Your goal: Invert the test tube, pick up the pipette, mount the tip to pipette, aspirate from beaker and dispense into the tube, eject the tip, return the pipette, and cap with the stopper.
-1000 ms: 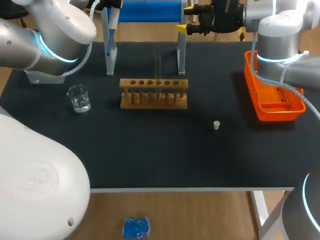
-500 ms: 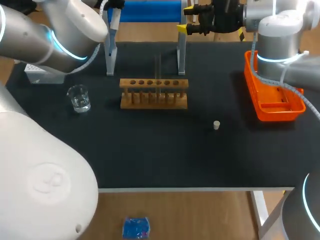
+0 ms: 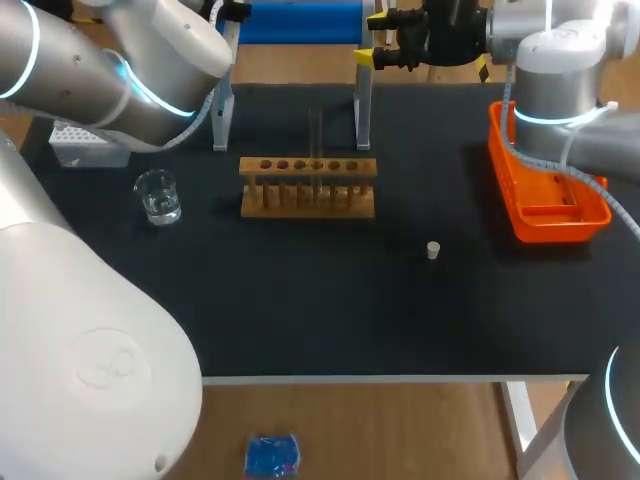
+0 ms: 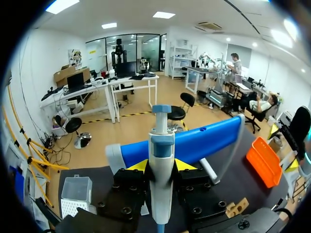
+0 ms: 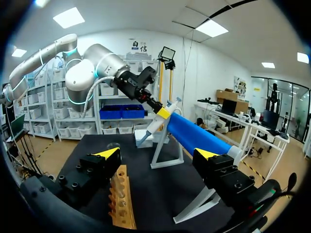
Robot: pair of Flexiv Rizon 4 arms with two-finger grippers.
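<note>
My left arm has swung further to the right, baring more of the tip box (image 3: 88, 143), though its elbow still hides part of it. My right arm has not stirred. My left claw (image 4: 161, 166) pinches the pipette (image 4: 161, 141) close by the stand's blue bar (image 4: 204, 141). The pipette's lower end is cut off, and the head view loses that claw at its edge. My right claw (image 5: 158, 154) hangs spread wide, holding nothing. The test tube (image 3: 316, 130) stands faint against the dark mat in the wooden rack (image 3: 308, 190). The beaker (image 3: 158, 195) sits off to the rack's left, and the stopper (image 3: 433, 250) lies apart.
</note>
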